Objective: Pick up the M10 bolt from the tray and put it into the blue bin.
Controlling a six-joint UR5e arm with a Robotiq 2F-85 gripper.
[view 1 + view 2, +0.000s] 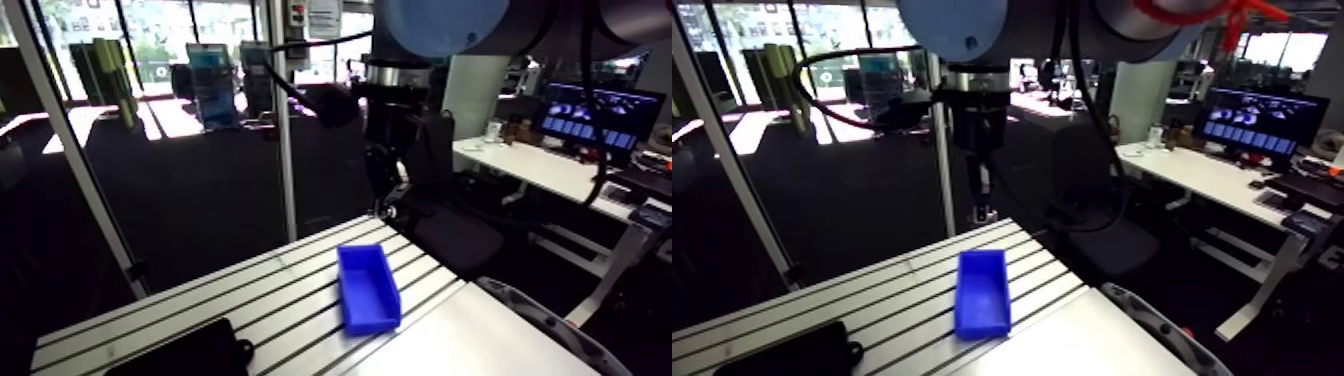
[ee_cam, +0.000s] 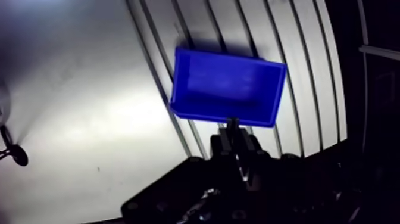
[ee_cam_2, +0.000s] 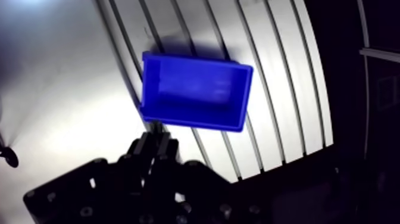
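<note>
Gripper (image 2: 233, 126), its grip impossible to tell, is held above the blue bin (image 2: 220, 113) just ahead, apparently mid-delivery; centring is called for before release.

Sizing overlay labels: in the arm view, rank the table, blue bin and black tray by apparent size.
Largest: table.
Then blue bin and black tray, unranked: the tray is cut off by the view's edge and sits nearer the camera.

In the arm view, the dark tray (image 1: 180, 352) is cut off by the lower edge, and its contents are not resolved. In the wrist view, the interior of the blue bin (image 2: 226, 83) is blurred. The gripper (image 2: 233, 126) is rendered as a dark mass; whether anything is held cannot be determined.
</note>
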